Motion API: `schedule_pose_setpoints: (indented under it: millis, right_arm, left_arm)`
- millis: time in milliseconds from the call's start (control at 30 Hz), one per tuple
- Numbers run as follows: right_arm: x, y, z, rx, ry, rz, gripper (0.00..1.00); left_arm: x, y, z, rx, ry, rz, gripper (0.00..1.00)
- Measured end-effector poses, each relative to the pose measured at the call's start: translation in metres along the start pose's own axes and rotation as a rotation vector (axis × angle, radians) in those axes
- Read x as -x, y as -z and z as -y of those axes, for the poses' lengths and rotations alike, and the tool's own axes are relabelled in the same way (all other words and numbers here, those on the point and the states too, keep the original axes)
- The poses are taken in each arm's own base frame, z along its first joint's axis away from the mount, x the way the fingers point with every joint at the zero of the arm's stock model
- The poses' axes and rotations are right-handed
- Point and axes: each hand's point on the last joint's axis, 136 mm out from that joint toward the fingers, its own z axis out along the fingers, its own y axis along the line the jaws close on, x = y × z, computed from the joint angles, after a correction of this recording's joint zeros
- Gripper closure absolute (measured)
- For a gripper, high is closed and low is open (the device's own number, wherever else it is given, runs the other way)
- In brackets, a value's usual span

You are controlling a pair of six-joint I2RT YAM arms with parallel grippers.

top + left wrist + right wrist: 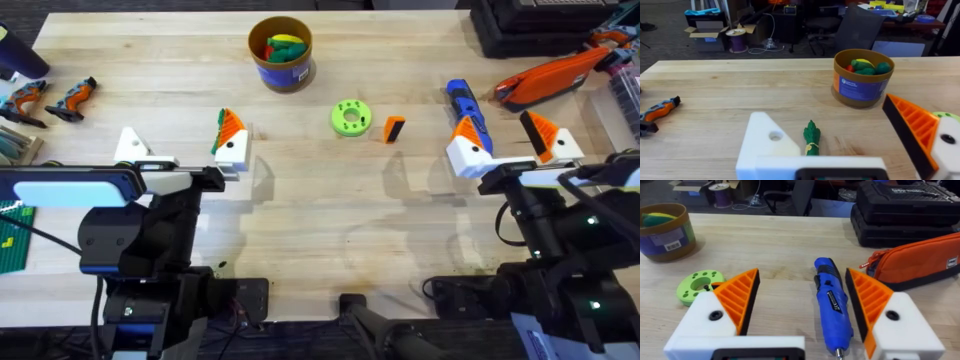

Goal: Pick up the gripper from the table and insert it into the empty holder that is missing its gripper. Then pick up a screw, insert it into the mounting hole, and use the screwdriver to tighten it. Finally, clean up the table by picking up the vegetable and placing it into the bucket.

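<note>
Pale wooden tabletop carries the gripper [394,129], a small orange wedge lying just beside the green disc [350,118]. We judge it light, stiff and slick, best pinched across its flat sides. Our left gripper [178,150], whose holder [131,146] lacks its tip, and right gripper [508,147] both stand spread apart, empty.

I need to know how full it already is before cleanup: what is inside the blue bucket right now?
The bucket holds toy pieces heaped to its rim: dark green ones, a yellow one and a bit of red. Whatever lies beneath that top layer is covered.
</note>
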Motion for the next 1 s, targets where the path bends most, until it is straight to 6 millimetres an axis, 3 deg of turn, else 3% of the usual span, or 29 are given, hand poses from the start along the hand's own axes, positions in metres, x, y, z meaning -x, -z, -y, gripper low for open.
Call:
schedule_pose_setpoints:
  millis: [233,333,533,733,833,867,1000]
  right_arm:
    - [0.000,0.000,0.000,0.000,0.000,0.000,0.012]
    - [0.005,0.000,0.000,0.002,0.001,0.019,0.012]
    - [0.050,0.006,-0.011,0.060,0.012,0.180,0.010]
    - [0.109,0.032,-0.016,0.087,0.014,0.237,0.010]
    - [0.147,0.051,-0.018,0.094,0.010,0.172,0.012]
    - [0.151,0.048,-0.018,0.097,0.001,0.062,0.011]
    - [0.142,0.034,-0.018,0.097,-0.016,-0.141,0.010]
  left_arm:
    - [0.002,0.000,0.000,0.000,0.000,0.007,0.015]
    - [0.013,0.000,0.000,-0.001,0.006,0.054,0.015]
    - [0.032,0.005,0.000,-0.001,0.025,0.070,0.015]
    - [0.098,0.027,0.001,-0.002,0.029,0.116,0.016]
    - [0.125,0.036,0.000,0.005,0.032,-0.002,0.016]
    - [0.127,0.031,0.000,0.011,0.033,-0.131,0.015]
    - [0.116,0.016,0.000,0.016,0.034,-0.325,0.015]
